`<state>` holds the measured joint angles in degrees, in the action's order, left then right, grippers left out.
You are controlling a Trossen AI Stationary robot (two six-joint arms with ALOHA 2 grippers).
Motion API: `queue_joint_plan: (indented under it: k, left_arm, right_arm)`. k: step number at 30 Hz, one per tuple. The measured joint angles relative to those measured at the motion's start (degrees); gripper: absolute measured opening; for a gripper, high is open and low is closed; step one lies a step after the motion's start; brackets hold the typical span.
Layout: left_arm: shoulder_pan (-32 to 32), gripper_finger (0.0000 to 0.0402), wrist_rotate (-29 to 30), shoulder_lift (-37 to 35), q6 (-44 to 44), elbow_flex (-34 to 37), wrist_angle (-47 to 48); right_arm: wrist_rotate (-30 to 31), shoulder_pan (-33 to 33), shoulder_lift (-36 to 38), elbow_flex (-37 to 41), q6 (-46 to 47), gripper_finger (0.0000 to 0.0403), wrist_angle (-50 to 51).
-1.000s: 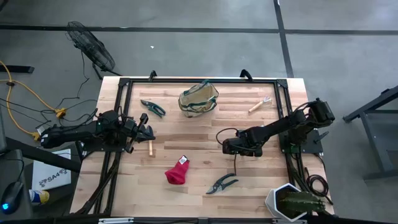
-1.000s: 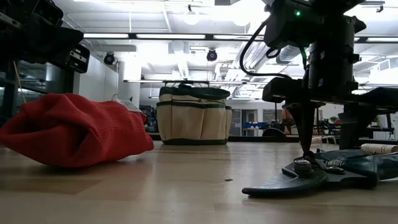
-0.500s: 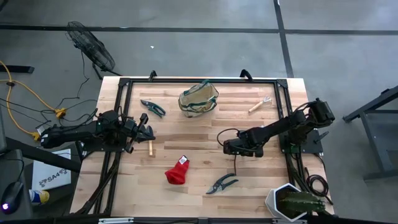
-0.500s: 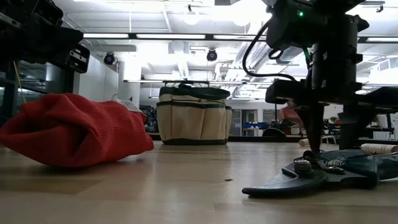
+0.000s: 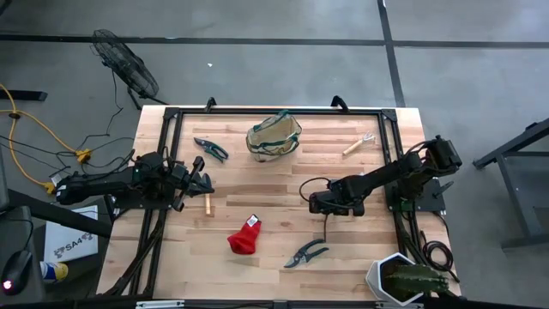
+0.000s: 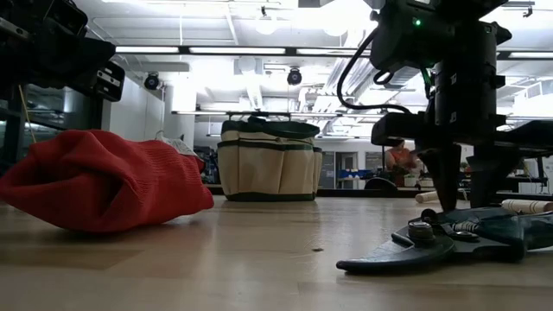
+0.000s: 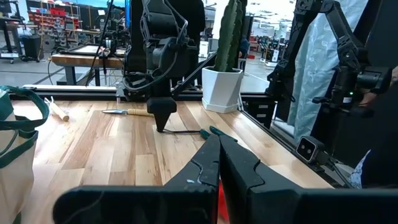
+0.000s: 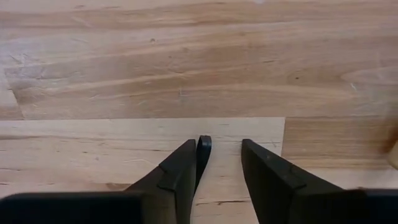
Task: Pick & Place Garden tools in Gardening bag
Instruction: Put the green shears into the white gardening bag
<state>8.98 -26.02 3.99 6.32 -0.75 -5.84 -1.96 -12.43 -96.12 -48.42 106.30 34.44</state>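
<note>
We see the right hand [image 5: 316,204] low over the desk [image 5: 274,184], a little toward 3 o'clock from the middle. Its fingers [image 8: 180,165] stand at a narrow gap with the tip of a thin dark rod [image 8: 204,149] between them. The rod lies flat on the wood against one finger, and a sliver of desk shows between it and the other, so nothing is clamped. From the left wrist view, the rod [image 7: 186,132] runs along the boards under that hand's tip.

The left hand [image 5: 204,183] waits at 9 o'clock with its fingers pressed together and nothing between them. A short wooden-handled tool [image 5: 208,204] lies just beside it, toward 6 o'clock.

The bag [image 5: 274,136] stands upright at 12 o'clock near the far edge, mouth open, well apart from both hands. One pair of shears [image 5: 210,148] lies at 10 o'clock, beside the bag. A second wooden-handled tool [image 5: 358,144] lies at 2 o'clock. The red cloth [image 5: 244,236] is bunched at 7 o'clock. The second pair of shears [image 5: 306,253] lies at 5 o'clock, near the right hand. A plant in a white pot [image 5: 399,279] sits on the desk's corner past 4 o'clock.

All the tools we can see lie on the desk outside the bag. We cannot tell what is inside it.
</note>
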Motion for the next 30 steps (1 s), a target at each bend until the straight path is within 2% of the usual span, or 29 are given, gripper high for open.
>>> queue_joint_plan:
  k: [30]
  left_arm:
    - [-0.01,0.0000,0.20,0.00,0.01,0.00,-0.01]
  right_arm:
    - [-1.01,0.00,-0.04,0.02,-1.57,0.0012,-0.02]
